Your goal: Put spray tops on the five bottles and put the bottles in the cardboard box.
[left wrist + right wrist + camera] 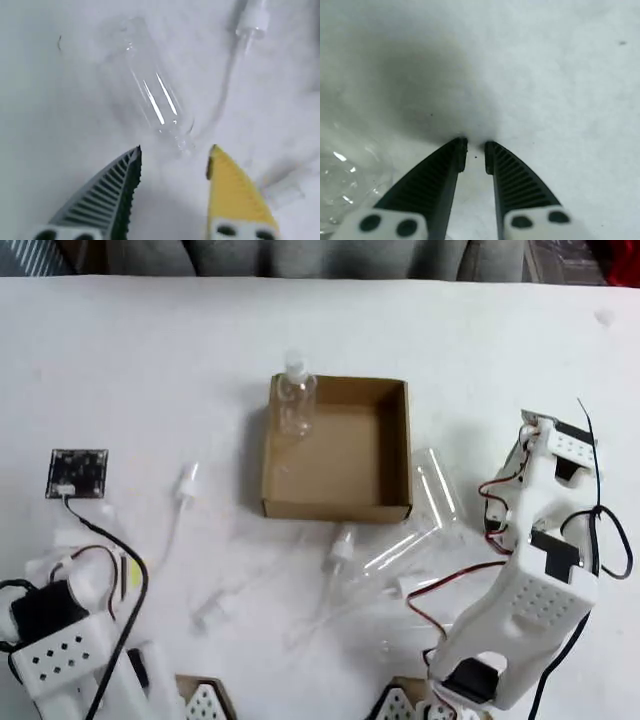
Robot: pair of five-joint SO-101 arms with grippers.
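Observation:
The cardboard box (pixel 385 508) sits mid-table with one clear bottle (pixel 297 400), spray top on, upright in its far left corner. Clear bottles lie to the right of the box (pixel 437 485) and in front of it (pixel 395 552). Loose spray tops lie on the table at the left (pixel 188 480) and near the box front (pixel 341 545). My left gripper (pixel 174 155) is open, a grey and a yellow finger just short of a lying bottle's (pixel 150 100) neck, a spray top (pixel 252 22) beyond. My right gripper (pixel 475 150) is shut over bare table, holding nothing.
A small black square board (pixel 77 473) with a cable is part of the left arm. The right arm's white body (pixel 535 580) stands right of the lying bottles, red wires along it. Part of a clear bottle (pixel 337 175) edges the right wrist view. The table's far half is open.

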